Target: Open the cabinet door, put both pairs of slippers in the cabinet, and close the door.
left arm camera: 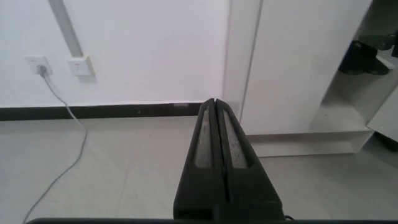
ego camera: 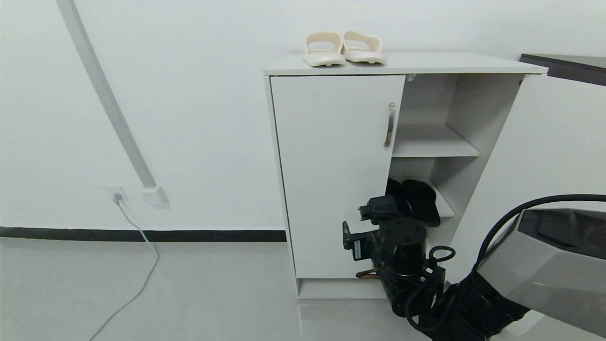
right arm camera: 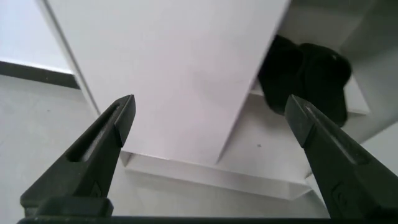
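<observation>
The white cabinet has its left door shut and its right door swung open. A beige pair of slippers rests on the cabinet top. A black pair of slippers lies on the lower shelf inside, also seen as the black slippers and the black slippers. My right gripper is open and holds nothing; it hangs low before the shut door's edge, just short of the black pair, its body at the right gripper. My left gripper is shut and holds nothing, low over the floor to the cabinet's left.
An upper shelf inside the cabinet is bare. A wall socket feeds a grey cable trailing over the floor at left. A slanted conduit runs up the wall. A dark surface sits behind the open door.
</observation>
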Controlling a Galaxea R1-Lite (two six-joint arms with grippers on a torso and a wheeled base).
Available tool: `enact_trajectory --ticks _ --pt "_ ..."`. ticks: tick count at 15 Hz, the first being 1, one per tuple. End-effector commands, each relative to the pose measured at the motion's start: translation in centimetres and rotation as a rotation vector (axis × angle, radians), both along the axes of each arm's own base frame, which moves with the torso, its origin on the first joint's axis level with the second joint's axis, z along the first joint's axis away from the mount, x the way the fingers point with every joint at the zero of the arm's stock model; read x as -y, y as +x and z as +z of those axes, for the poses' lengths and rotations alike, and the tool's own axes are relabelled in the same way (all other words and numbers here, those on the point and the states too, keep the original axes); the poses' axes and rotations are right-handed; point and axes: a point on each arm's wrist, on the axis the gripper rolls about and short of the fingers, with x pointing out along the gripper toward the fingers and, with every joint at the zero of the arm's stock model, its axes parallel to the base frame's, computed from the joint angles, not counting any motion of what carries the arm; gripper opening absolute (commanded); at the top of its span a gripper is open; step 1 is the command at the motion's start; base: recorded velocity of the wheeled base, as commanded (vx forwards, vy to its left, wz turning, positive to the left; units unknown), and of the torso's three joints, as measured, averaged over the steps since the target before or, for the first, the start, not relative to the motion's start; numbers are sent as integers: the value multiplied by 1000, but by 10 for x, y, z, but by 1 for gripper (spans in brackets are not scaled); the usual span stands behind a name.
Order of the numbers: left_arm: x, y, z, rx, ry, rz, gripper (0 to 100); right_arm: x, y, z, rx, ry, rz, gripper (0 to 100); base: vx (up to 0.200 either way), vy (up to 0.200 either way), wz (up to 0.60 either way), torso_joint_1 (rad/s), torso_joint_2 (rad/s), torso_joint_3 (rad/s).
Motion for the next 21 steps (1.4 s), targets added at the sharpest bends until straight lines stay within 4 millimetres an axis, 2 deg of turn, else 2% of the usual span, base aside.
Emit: enact_trajectory --ticks 1,21 --pt "0 0 0 -1 -2 2 0 3 1 -1 0 1 3 100 0 0 0 0 0 0" --pt "0 0 0 -1 -3 2 0 3 1 -2 10 0 45 100 0 0 0 0 0 0"
